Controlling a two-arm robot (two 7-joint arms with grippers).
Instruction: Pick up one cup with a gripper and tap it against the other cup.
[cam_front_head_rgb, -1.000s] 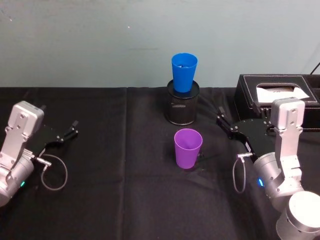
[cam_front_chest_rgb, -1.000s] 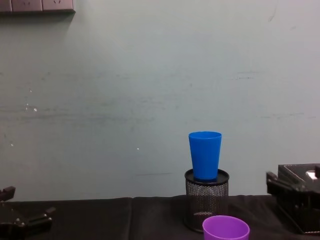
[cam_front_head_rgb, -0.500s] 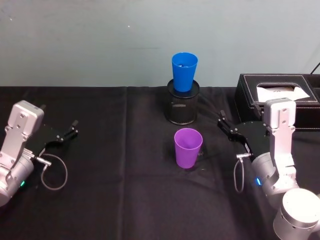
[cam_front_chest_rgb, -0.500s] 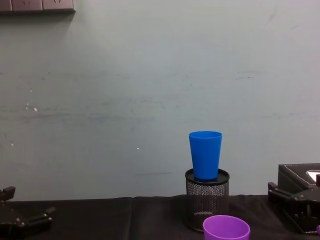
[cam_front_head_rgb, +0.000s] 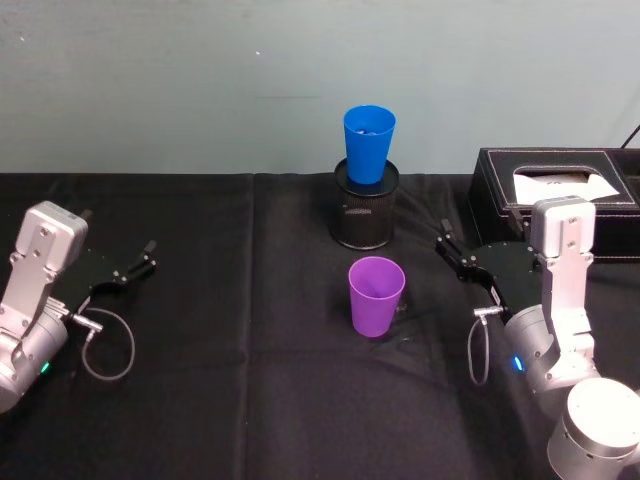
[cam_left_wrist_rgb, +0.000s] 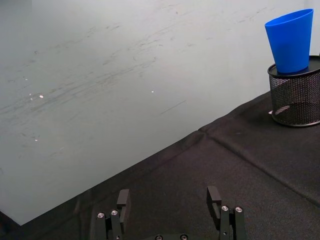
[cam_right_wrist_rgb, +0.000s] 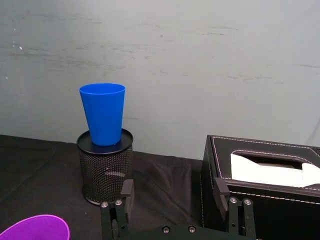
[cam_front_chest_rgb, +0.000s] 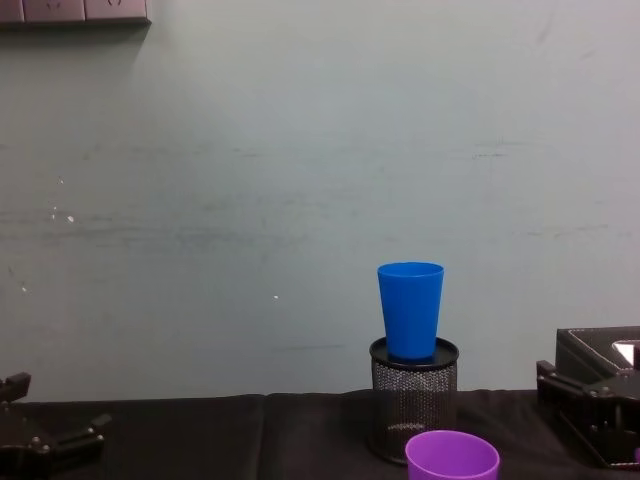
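Purple cup (cam_front_head_rgb: 376, 295) upright at table centre, near side of the mesh holder (cam_front_head_rgb: 364, 213) on which the blue cup (cam_front_head_rgb: 367, 144) stands; right gripper (cam_front_head_rgb: 452, 254), fingers apart and empty, waits just right of the purple cup, left gripper (cam_front_head_rgb: 140, 263) (parked, also apart) far left. The approach seems the step in hand: the right gripper should straddle the purple cup's upper wall squarely before closing. The later tap wants gentleness, as the blue cup sits high and could topple.
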